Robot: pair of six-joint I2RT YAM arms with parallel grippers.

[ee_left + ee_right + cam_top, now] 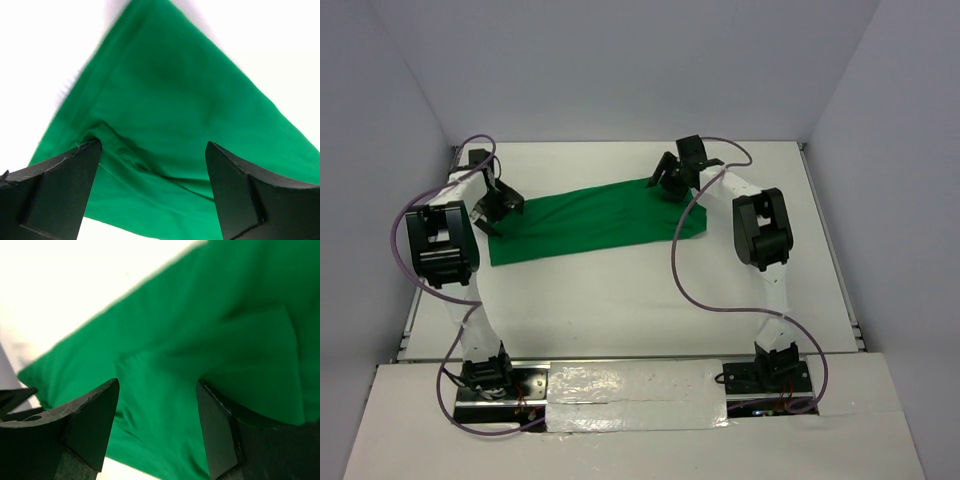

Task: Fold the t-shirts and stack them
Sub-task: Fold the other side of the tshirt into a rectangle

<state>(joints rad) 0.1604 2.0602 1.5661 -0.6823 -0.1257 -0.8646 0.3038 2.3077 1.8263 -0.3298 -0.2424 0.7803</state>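
The bright green t-shirt (595,220) lies flat on the white table as a long folded strip running left to right. My left gripper (500,207) is open over the strip's left end, its fingers spread above the wrinkled cloth (150,130). My right gripper (672,180) is open over the strip's far right end, its fingers spread above the cloth (165,365). Neither gripper holds anything.
The white table (620,310) is walled at the back and sides by pale panels. A metal rail (840,270) runs along the right edge. Purple cables (685,280) hang off both arms over the near half of the table.
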